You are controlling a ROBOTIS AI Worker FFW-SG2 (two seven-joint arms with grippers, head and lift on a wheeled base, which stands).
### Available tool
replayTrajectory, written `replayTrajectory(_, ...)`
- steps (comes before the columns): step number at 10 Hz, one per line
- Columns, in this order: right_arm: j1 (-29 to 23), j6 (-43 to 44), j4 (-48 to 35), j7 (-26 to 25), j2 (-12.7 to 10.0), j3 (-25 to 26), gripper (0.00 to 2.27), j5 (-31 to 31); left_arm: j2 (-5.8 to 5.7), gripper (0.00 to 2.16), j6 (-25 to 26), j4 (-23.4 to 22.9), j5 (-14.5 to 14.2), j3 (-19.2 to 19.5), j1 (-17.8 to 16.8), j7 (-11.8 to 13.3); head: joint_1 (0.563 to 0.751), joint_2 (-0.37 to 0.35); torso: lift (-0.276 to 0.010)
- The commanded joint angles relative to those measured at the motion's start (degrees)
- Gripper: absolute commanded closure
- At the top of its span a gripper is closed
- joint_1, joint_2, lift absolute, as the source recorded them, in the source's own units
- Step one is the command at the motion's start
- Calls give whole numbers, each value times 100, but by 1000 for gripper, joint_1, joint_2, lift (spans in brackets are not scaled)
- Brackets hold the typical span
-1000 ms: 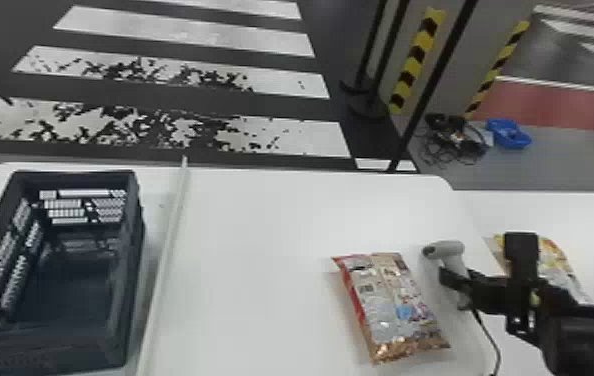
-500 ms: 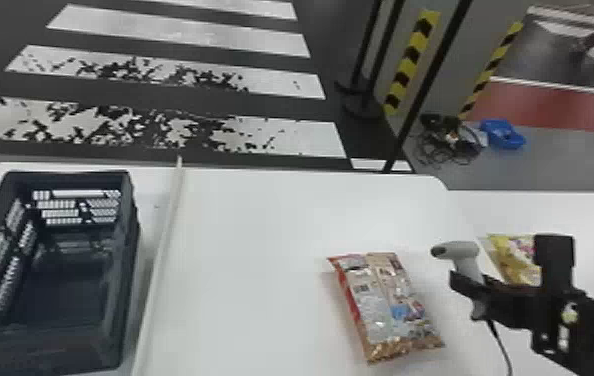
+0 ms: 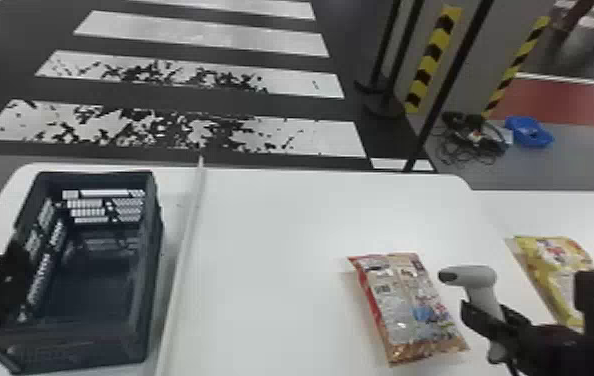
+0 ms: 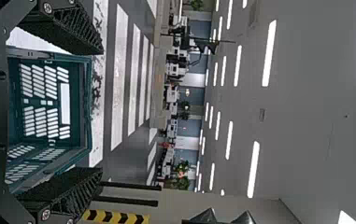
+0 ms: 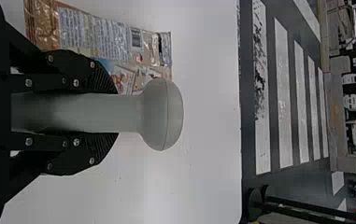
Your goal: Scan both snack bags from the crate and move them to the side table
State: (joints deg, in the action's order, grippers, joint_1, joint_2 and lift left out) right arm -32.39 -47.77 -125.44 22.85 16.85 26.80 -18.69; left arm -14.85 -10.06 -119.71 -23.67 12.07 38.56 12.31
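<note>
Note fingers of right gripper (image 3: 487, 311) clamped on handle of scanner (image 3: 483, 280), one finger to each side. Note fingers of left gripper (image 3: 10, 270) wide apart, in line with left wall of crate (image 3: 153, 270) in head view; cannot tell whether touching it. Record floor (image 3: 211, 36) beyond, dark with white stripes, partly worn. See main table (image 3: 271, 240), white, with rounded far corner. See side table (image 3: 556, 210), also white, to right of main table. Log crate at left end of main table, dark blue-green, open-topped, with slotted walls. Log red snack bag (image 3: 411, 310) lying flat on main table, toward right side, outside crate. Log yellow snack bag (image 3: 551, 270) on side table, partly hidden behind right gripper. Record scanner last: grey, roughly upright, head just beside red snack bag and between both bags, dark end turned left
</note>
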Motion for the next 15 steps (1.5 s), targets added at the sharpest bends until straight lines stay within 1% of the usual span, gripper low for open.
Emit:
replayTrajectory(1, -242, 105, -324, 0, -200, -246, 2243, 5, -1, 113, 0, 36, -6, -2, -33, -1, 695, -128, -95)
replayTrajectory(2, -259, 122, -394, 0, -270, -377, 2243, 23, -1, 113, 0, 53, -6, -2, -68, -1, 695, -104, -95)
replayTrajectory(3, -268, 105, -429, 0, -288, -518, 2243, 76, -1, 113, 0, 53, -6, -2, -77, -1, 695, -68, -95)
replayTrajectory(5, -286, 105, -447, 0, -349, -790, 2243, 199, -1, 113, 0, 115, -14, -2, -94, -1, 695, -20, -95)
replayTrajectory(7, -286, 175, -368, 0, -349, -1116, 2243, 401, 17, 113, 0, 177, -14, 6, -121, 25, 695, 12, -95)
replayTrajectory(9, -303, 281, -289, 0, -349, -1300, 2243, 498, 26, 113, 0, 168, -14, -2, -138, 34, 695, 50, -95)
replayTrajectory(11, -294, 368, -253, 0, -314, -1230, 2243, 498, 17, 113, 0, 150, -32, 6, -138, 34, 695, 63, -95)
replayTrajectory(13, -136, 316, -262, -27, -279, -957, 2243, 480, 26, 113, -18, 115, -41, 15, -94, 43, 695, 48, -95)
replayTrajectory(14, 110, 263, -78, -44, -182, -773, 2243, 445, 35, 113, -18, 106, -41, 15, -77, 61, 695, 27, -95)
replayTrajectory(15, 453, 228, 344, -44, -24, -588, 2243, 348, 43, 113, -18, 71, -41, 6, -50, 78, 695, 11, -95)
